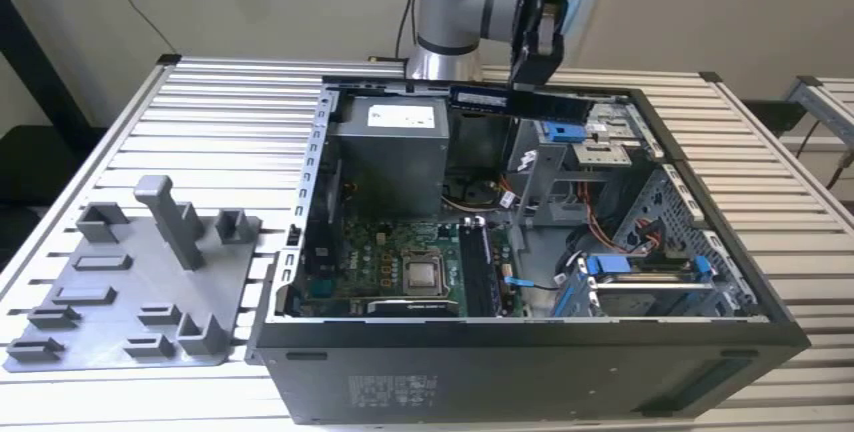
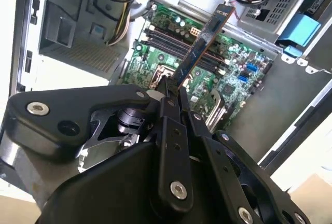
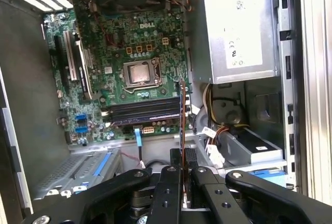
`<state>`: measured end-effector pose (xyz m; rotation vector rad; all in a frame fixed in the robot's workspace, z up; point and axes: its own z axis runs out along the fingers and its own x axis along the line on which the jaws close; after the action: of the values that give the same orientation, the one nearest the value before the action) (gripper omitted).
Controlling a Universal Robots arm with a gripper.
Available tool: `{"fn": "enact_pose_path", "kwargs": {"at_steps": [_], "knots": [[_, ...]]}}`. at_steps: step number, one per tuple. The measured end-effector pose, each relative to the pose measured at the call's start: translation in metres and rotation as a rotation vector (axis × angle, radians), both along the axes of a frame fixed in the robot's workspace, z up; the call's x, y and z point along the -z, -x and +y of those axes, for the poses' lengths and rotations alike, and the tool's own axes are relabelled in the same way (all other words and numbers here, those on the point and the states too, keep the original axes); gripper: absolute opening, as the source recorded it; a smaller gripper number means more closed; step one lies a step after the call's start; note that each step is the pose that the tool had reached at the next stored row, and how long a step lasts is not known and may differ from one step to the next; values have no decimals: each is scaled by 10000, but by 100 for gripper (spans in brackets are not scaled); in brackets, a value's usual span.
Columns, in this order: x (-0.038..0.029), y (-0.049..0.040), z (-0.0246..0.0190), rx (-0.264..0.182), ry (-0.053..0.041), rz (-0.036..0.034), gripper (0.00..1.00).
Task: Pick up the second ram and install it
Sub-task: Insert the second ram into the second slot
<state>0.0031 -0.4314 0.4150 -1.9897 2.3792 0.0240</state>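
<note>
gripper (image 2: 173,88) pinches second ram (image 2: 204,42) flat between its fingers, and most of the stick juts out free past them. in the exterior view the ram hangs level over the open pc case (image 1: 747,282), near the back rim, well apart from the dimm slots (image 3: 145,111) on the motherboard (image 3: 150,42). risks, imo: w/ so much stick overhanging, a knock vs the case rim or psu (image 1: 400,147) could twist or slip it. if the edge isn't lined up w/ a slot, pressing could jam or bend it. cables (image 3: 210,97) nr the slots may snag.
</note>
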Motion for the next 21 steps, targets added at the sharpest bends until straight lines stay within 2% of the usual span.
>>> {"fn": "enact_pose_path", "kwargs": {"at_steps": [21], "knots": [[10, 0, 0, 1914, 0, 0, 14]]}}
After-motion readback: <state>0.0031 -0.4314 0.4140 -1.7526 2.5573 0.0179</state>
